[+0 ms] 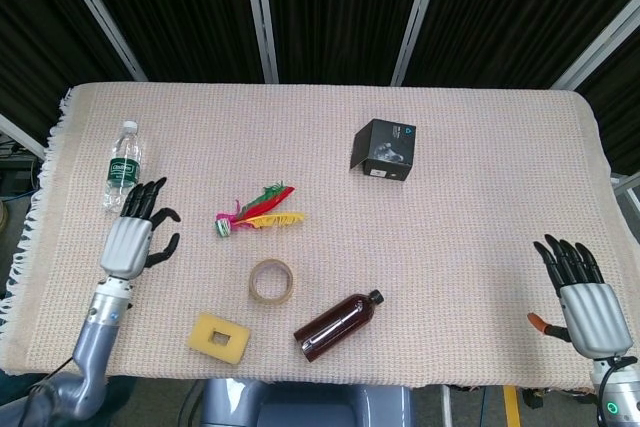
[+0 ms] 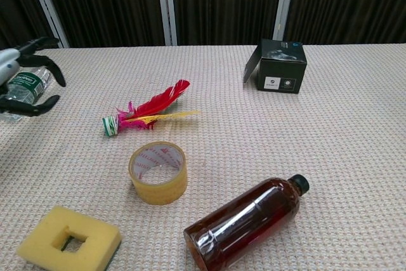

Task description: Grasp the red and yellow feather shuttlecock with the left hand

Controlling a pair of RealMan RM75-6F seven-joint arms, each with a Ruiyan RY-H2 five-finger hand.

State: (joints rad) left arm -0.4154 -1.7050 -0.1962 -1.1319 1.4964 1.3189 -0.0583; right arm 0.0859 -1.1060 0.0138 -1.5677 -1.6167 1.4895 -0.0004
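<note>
Red and yellow shuttlecock point(image 1: 256, 215) lies near the spread, empty left hand point(image 1: 137, 230); its light feathers could slip away.

Feather shuttlecock point(image 1: 254, 217) lies flat on the table point(image 1: 480, 187), left-centre, nothing touching it. Small round base at its left end, white w/ green rim, turned on its side. Feathers fan out to the right: short magenta tuft right at the base, one long red feather angling up & away toward the far side, a thin yellow one running nearly level below it; head view also shows a bit of green among the feathers. In chest view point(image 2: 147, 111) the red plume curves upward at its tip, yellow one stays low against the cloth. Feathers look loose & spread, not bunched.
</note>
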